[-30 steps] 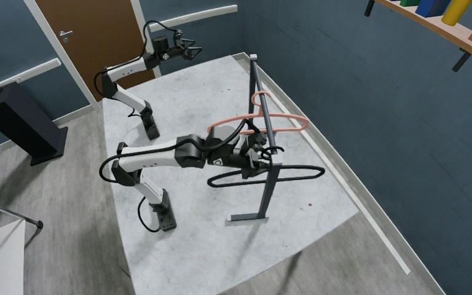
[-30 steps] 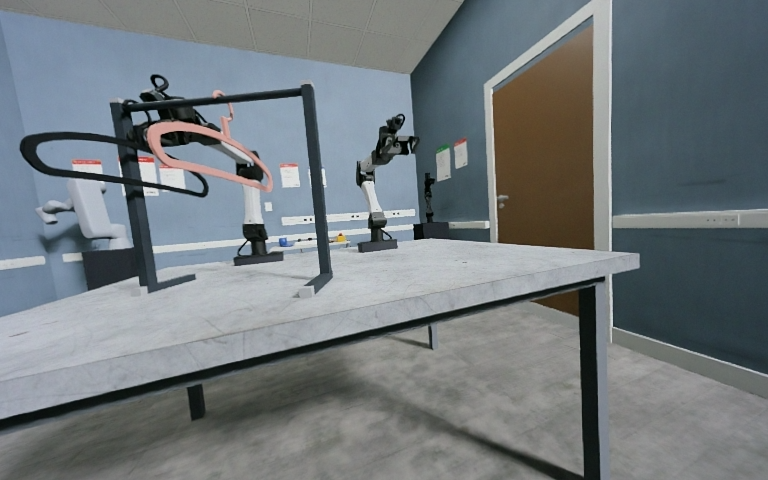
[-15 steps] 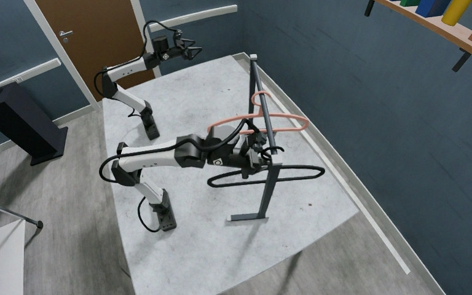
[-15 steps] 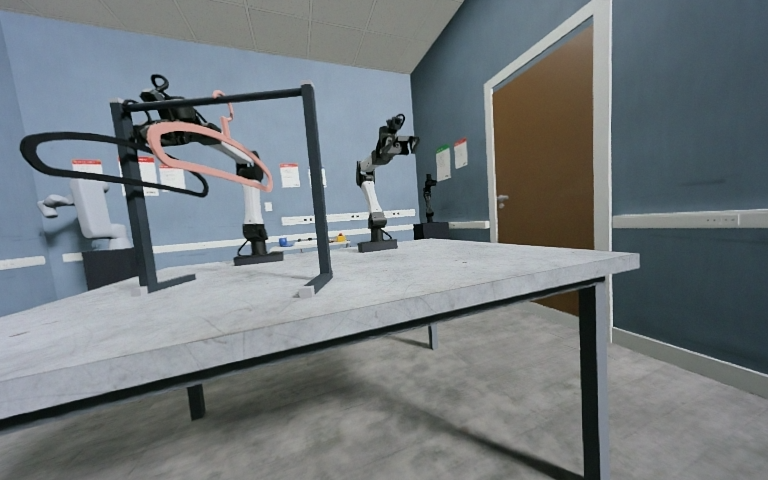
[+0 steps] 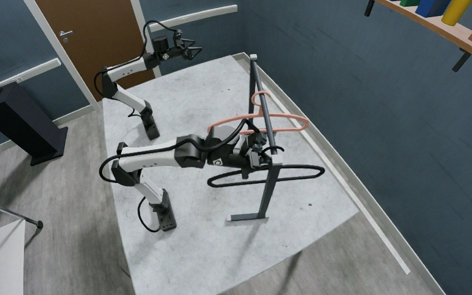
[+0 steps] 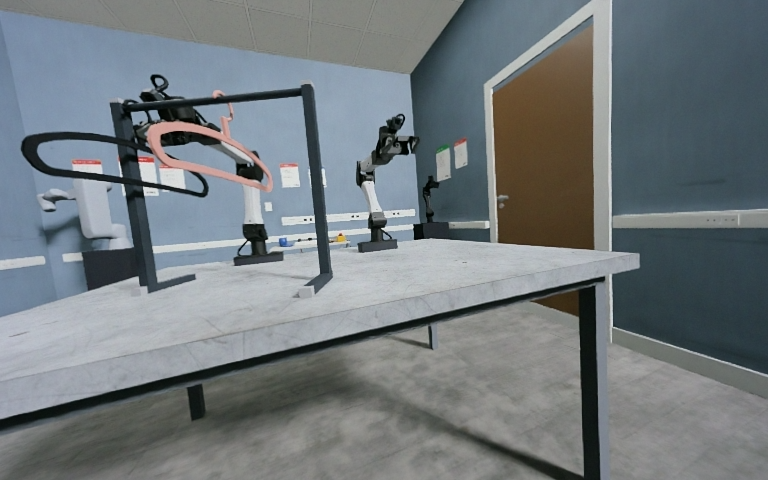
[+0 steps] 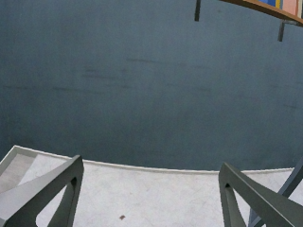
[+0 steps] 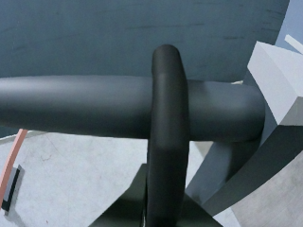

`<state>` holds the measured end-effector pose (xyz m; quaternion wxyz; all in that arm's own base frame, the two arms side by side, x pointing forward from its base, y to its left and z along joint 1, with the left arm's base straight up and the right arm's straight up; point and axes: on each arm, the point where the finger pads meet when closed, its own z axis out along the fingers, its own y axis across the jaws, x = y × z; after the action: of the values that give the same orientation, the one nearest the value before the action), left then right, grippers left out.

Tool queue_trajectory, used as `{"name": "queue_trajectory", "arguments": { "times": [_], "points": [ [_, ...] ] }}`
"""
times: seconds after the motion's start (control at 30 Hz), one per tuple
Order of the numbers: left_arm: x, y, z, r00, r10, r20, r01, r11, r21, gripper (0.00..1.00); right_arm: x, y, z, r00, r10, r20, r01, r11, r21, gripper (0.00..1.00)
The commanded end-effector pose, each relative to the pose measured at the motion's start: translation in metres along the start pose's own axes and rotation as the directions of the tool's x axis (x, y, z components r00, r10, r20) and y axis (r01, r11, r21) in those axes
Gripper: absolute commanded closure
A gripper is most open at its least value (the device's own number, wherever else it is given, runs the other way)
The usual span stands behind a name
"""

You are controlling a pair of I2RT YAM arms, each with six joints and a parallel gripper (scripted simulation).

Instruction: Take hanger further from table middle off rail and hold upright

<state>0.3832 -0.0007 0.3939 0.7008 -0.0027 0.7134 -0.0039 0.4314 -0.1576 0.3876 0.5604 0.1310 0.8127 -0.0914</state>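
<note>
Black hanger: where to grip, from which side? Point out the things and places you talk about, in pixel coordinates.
I'd grip the black hanger (image 5: 239,183) (image 6: 67,136) (image 8: 169,109) low on its hook, from the arms' side, one finger on each flat-on side. The hook is a slim upright curve over the rail (image 5: 268,121) (image 6: 260,96) (image 8: 71,106), and the wide loop below spreads to both sides of it. Right gripper (image 5: 266,160) (image 8: 164,208) is closed there.
</note>
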Motion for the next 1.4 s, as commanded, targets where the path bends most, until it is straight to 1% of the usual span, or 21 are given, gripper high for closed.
{"name": "queue_trajectory", "arguments": {
  "times": [0.0,0.6,0.63,0.83,0.87,0.93,1.37],
  "points": [
    [-0.005,0.000,-0.002,1.000,0.000,0.014,0.000,1.000,-0.001,0.00,-0.009,0.000,-0.005,1.000,0.001,0.025,-0.001,1.000,0.002,0.99],
    [-0.005,0.000,-0.002,1.000,0.000,0.014,0.000,1.000,-0.001,0.00,-0.009,0.000,-0.005,1.000,0.001,0.025,-0.001,1.000,0.002,0.99],
    [-0.005,0.000,-0.002,1.000,0.000,0.014,0.000,1.000,-0.001,0.00,-0.010,0.000,-0.001,1.000,0.003,0.013,-0.003,1.000,0.005,0.99],
    [-0.005,0.000,-0.002,1.000,0.000,0.014,0.000,1.000,-0.001,0.00,-0.016,0.000,-0.004,1.000,0.003,0.013,-0.003,1.000,0.004,0.99],
    [-0.005,0.000,-0.002,1.000,0.000,0.014,0.000,1.000,-0.001,0.00,-0.027,0.000,-0.018,0.999,0.002,0.043,-0.002,1.000,0.005,0.99],
    [-0.005,0.000,-0.002,1.000,0.000,0.014,0.000,1.000,-0.001,0.00,-0.021,0.000,-0.005,1.000,0.003,0.012,-0.003,1.000,0.004,0.99],
    [-0.005,0.000,-0.002,1.000,0.000,0.014,0.000,1.000,-0.001,0.00,-0.039,0.000,-0.013,1.000,0.003,0.011,-0.003,1.000,0.004,0.99]
  ]
}}
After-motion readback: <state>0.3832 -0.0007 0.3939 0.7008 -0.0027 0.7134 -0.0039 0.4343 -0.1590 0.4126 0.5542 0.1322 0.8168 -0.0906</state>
